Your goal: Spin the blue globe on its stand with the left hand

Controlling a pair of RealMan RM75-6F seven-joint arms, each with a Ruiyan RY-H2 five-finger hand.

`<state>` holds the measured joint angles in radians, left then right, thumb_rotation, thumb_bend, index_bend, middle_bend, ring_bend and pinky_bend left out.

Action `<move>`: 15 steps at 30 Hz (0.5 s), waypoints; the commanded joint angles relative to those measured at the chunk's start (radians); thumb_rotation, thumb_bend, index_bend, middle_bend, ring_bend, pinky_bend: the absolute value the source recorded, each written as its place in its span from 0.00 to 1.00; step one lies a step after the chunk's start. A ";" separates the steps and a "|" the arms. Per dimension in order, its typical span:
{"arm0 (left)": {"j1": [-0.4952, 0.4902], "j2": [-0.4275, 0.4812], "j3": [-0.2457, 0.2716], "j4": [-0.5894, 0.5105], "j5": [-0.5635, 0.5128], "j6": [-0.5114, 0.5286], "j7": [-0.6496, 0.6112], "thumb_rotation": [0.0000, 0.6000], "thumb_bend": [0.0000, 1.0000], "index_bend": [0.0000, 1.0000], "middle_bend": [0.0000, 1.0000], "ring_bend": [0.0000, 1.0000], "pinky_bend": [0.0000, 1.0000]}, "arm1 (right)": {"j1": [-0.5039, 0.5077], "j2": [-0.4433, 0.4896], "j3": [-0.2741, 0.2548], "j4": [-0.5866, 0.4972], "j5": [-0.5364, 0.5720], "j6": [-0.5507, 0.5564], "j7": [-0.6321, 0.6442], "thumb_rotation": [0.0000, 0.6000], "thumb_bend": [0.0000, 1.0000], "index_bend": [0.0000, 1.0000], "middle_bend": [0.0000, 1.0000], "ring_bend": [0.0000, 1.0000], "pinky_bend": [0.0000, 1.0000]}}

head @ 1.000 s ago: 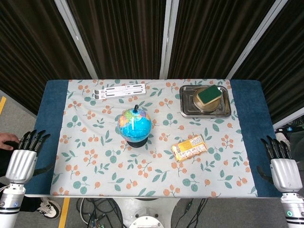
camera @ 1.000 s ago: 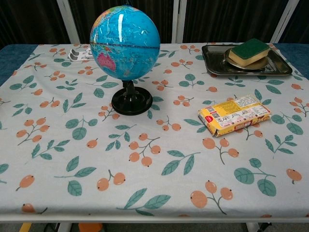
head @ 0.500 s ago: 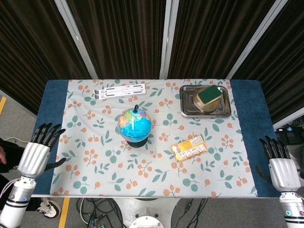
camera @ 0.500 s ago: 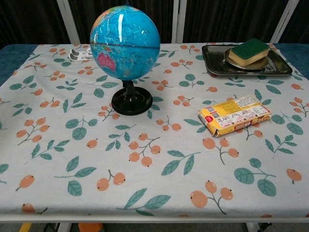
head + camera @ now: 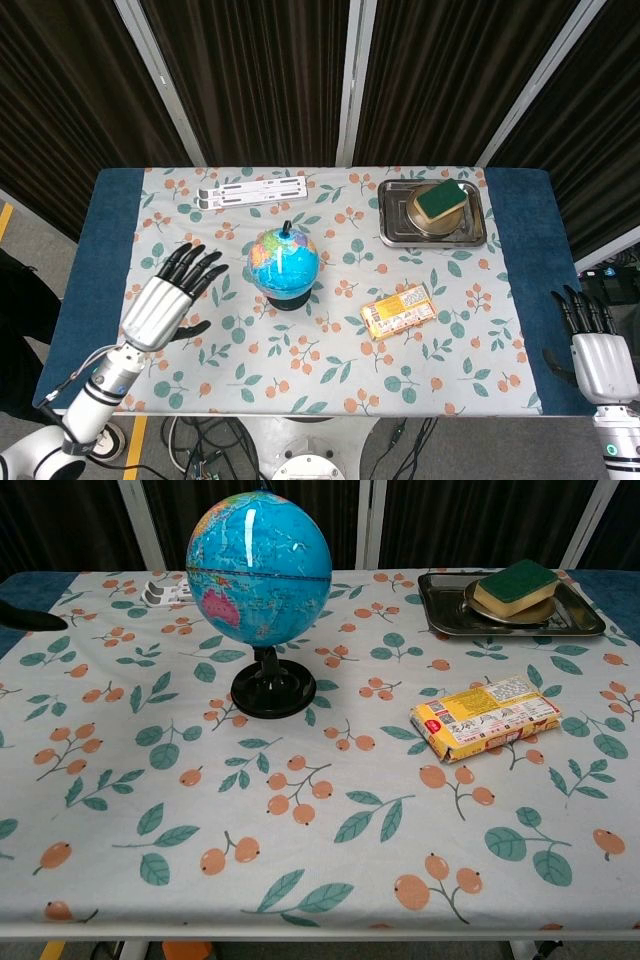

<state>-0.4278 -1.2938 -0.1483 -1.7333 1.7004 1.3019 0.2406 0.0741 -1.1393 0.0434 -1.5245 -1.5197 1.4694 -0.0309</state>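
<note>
left hand (image 5: 168, 296) near the globe (image 5: 283, 263), fingers spread, holding nothing

the globe stands upright on its black base (image 5: 273, 695) near the middle of the flowered cloth (image 5: 330, 810), and the hand is to its left, apart from it. the right hand (image 5: 596, 352) hangs open above the table, beyond the right edge of the cloth. the stand looks light, so a push landing low or straight on, rather than brushing across the ball, would likely slide or tip it instead of turning it.
</note>
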 commanded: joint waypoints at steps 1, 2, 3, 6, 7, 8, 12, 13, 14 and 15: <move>-0.033 -0.028 -0.011 -0.004 -0.008 -0.031 0.017 1.00 0.04 0.15 0.10 0.00 0.08 | 0.002 -0.004 -0.001 0.004 0.003 -0.007 0.003 1.00 0.22 0.00 0.00 0.00 0.00; -0.042 -0.035 -0.013 -0.004 -0.011 -0.039 0.020 1.00 0.04 0.15 0.10 0.00 0.08 | 0.003 -0.006 -0.001 0.006 0.003 -0.008 0.004 1.00 0.22 0.00 0.00 0.00 0.00; -0.053 -0.044 -0.015 -0.004 -0.014 -0.050 0.023 1.00 0.04 0.15 0.10 0.00 0.08 | 0.004 -0.007 -0.001 0.008 0.003 -0.009 0.005 1.00 0.22 0.00 0.00 0.00 0.00; -0.080 -0.064 -0.018 -0.001 -0.020 -0.076 0.031 1.00 0.04 0.15 0.10 0.00 0.08 | 0.004 -0.009 -0.001 0.012 0.003 -0.009 0.008 1.00 0.22 0.00 0.00 0.00 0.00; -0.088 -0.070 -0.019 0.000 -0.023 -0.083 0.033 1.00 0.04 0.15 0.10 0.00 0.08 | 0.003 -0.009 -0.001 0.013 0.004 -0.008 0.009 1.00 0.22 0.00 0.00 0.00 0.00; -0.095 -0.076 -0.020 0.001 -0.025 -0.088 0.035 1.00 0.04 0.15 0.10 0.00 0.08 | 0.002 -0.008 -0.001 0.014 0.004 -0.008 0.010 1.00 0.22 0.00 0.00 0.00 0.00; -0.123 -0.102 -0.025 0.012 -0.036 -0.106 0.040 1.00 0.04 0.15 0.10 0.00 0.08 | 0.001 -0.008 0.000 0.019 0.007 -0.008 0.016 1.00 0.22 0.00 0.00 0.00 0.00; -0.128 -0.108 -0.027 0.015 -0.039 -0.110 0.040 1.00 0.04 0.15 0.10 0.00 0.08 | 0.001 -0.008 0.000 0.020 0.007 -0.008 0.018 1.00 0.22 0.00 0.00 0.00 0.00; -0.134 -0.113 -0.027 0.018 -0.042 -0.113 0.041 1.00 0.04 0.15 0.10 0.00 0.08 | 0.001 -0.009 0.000 0.022 0.008 -0.008 0.019 1.00 0.22 0.00 0.00 0.00 0.00; -0.139 -0.118 -0.027 0.022 -0.045 -0.117 0.041 1.00 0.04 0.15 0.10 0.00 0.08 | 0.001 -0.009 -0.001 0.023 0.008 -0.009 0.020 1.00 0.22 0.00 0.00 0.00 0.00</move>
<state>-0.5633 -1.4083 -0.1747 -1.7148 1.6582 1.1878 0.2805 0.0754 -1.1486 0.0429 -1.5015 -1.5120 1.4606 -0.0109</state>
